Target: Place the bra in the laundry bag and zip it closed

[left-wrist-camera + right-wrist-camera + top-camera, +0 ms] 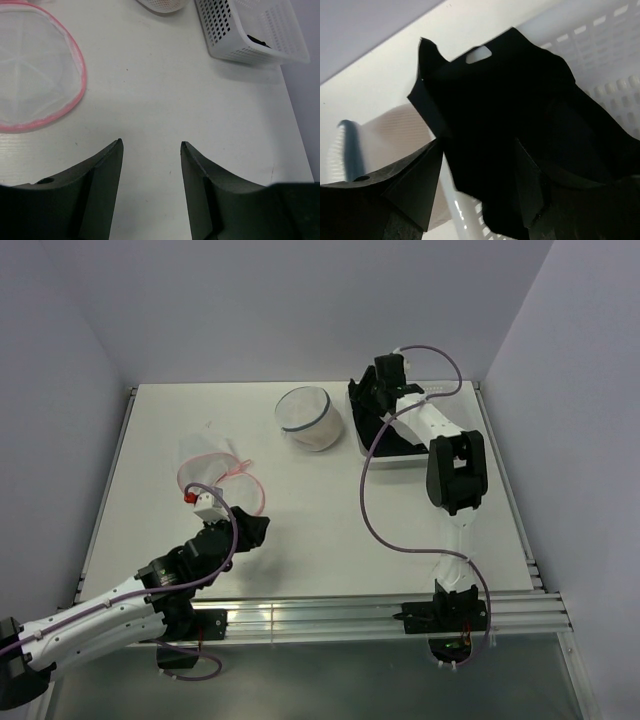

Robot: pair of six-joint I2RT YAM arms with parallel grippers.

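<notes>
The black bra lies over the rim of the white slotted basket at the back right. It shows in the top view and as a dark patch in the left wrist view. My right gripper is at the basket with its jaws wide apart on either side of the bra; the cloth hides part of the right finger. The pink-rimmed mesh laundry bag lies flat at mid-left. My left gripper is open and empty just right of the bag.
A white mesh tub with a blue rim stands at the back centre, between the bag and the basket, and shows in the right wrist view. Grey walls close in the table on three sides. Bare table lies ahead of my left gripper.
</notes>
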